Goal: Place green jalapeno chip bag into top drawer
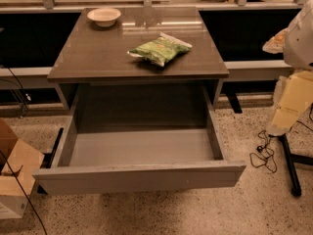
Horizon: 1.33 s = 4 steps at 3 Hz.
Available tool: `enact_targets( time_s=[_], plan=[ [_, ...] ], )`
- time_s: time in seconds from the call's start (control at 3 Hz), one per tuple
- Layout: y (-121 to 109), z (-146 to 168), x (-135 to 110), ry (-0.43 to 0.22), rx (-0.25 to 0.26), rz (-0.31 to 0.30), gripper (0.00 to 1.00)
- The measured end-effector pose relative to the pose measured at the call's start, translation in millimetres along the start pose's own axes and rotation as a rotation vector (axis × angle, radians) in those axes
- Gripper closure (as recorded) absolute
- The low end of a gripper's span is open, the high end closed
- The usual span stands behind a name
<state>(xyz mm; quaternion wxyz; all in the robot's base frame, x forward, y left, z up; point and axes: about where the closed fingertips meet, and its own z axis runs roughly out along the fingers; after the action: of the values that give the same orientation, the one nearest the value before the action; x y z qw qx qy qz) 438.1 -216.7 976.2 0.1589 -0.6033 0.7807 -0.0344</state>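
Observation:
The green jalapeno chip bag (160,49) lies flat on the brown cabinet top (98,53), right of centre and near the front edge. The top drawer (139,177) is pulled fully out below it, and its smooth grey interior holds nothing. My gripper (286,112) hangs at the right edge of the view, on the pale arm beside the cabinet. It is higher than the cabinet top, well to the right of the bag and apart from both bag and drawer. It holds nothing that I can see.
A round cream bowl (103,16) sits at the back left of the cabinet top. A cardboard box (12,173) stands on the floor at the left. A black stand leg (291,168) and loose cables (264,155) lie on the floor at the right.

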Motion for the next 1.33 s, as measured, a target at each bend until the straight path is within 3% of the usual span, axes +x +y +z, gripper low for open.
enact_targets(
  time_s=[0.33, 0.67, 1.33],
  plan=[
    [0.0, 0.0, 0.0, 0.000, 0.000, 0.000, 0.00],
    [-7.2, 8.0, -25.6, -0.053, 0.021, -0.013, 0.00],
    [-40.8, 35.8, -103.1, -0.231, 0.024, -0.074, 0.00]
  ],
)
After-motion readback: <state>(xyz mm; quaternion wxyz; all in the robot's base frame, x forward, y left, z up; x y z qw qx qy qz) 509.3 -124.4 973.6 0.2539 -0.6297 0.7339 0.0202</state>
